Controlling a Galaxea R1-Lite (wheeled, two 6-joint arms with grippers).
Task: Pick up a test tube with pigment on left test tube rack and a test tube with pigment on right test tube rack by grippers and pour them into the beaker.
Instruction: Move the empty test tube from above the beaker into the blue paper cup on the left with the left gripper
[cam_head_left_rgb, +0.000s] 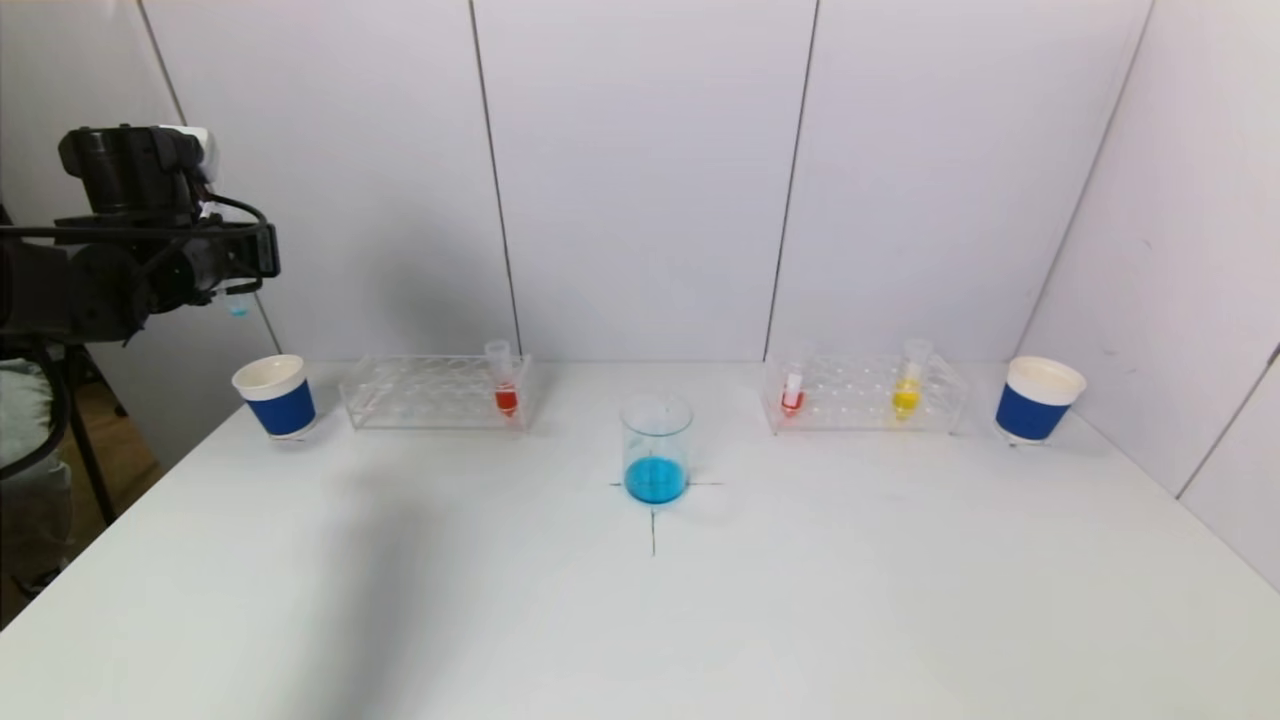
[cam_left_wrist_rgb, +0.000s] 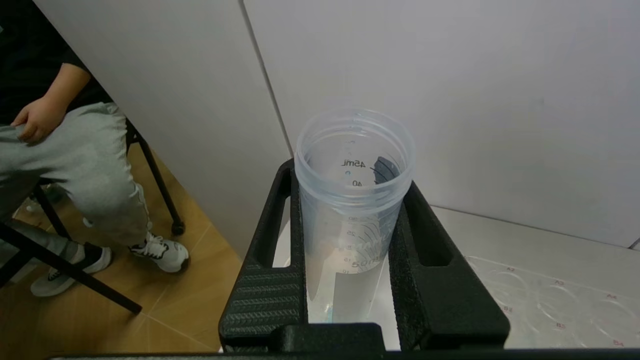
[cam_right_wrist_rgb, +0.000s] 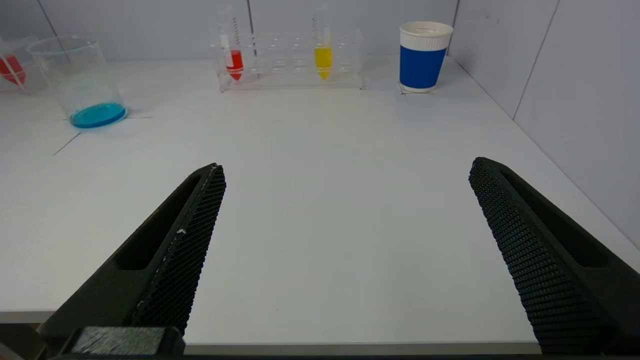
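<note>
My left gripper hangs high at the far left, above the left paper cup, shut on a clear graduated test tube. That tube looks nearly drained, with a trace of blue at its tip. The beaker stands mid-table with blue liquid in its bottom. On the left test tube rack stands one red tube. The right test tube rack holds a red tube and a yellow tube. My right gripper is open and empty over the table's near edge, out of the head view.
Blue-banded paper cups stand at each end, one left and one right. White walls close the back and right side. A seated person is beyond the table's left edge.
</note>
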